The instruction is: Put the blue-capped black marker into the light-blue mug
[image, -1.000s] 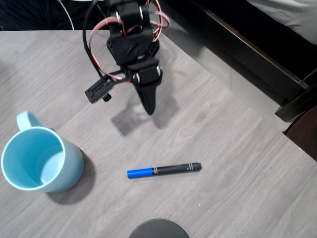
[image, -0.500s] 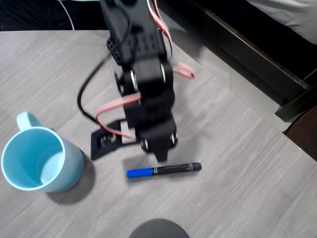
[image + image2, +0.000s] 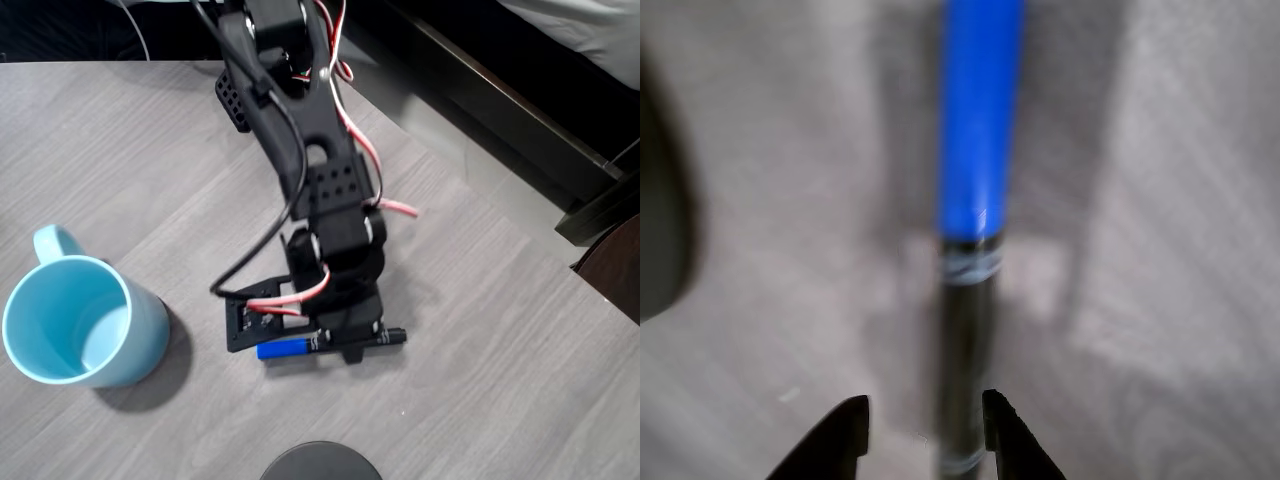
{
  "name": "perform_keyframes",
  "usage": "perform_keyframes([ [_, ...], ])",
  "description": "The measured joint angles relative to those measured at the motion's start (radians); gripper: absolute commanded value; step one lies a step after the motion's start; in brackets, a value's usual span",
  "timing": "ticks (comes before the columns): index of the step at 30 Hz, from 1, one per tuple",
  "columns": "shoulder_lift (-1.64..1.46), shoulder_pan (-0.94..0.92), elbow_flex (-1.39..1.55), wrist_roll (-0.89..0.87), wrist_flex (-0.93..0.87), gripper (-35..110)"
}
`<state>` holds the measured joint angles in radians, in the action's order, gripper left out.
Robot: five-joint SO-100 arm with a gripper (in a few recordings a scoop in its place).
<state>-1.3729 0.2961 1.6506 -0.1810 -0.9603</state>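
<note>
jaws apart, straddling blue-capped black marker (image 3: 977,200) | contact unclear, blurred | light-blue mug (image 3: 80,320) apart

A grey wood-grain table (image 3: 480,330) carries a dark round disc (image 3: 320,462) at its near edge in the overhead view.

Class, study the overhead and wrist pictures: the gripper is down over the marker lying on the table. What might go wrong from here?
1. The gripper straddles the marker on its dark barrel, away from the blue cap, so it may tilt when lifted.
2. The round barrel lies flat on the table; closing fingers may roll or pinch it away.
3. The mug stands well left in the overhead view; a loose grip may drop the marker during that carry.
</note>
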Motion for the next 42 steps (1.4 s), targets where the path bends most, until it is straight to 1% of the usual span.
perform_keyframes([
  [11,0.063,0.025,-0.005,0.000,0.000,14],
  [14,0.072,0.023,-0.005,0.000,0.000,0],
  [24,0.158,0.015,-0.069,0.000,0.018,0],
  [30,0.160,0.011,-0.084,0.003,0.018,0],
  [34,0.092,0.005,-0.110,0.000,-0.057,0],
  [37,-0.020,0.002,-0.144,-0.025,-0.123,0],
  [42,-0.230,-0.049,-0.152,-0.089,-0.141,0],
])
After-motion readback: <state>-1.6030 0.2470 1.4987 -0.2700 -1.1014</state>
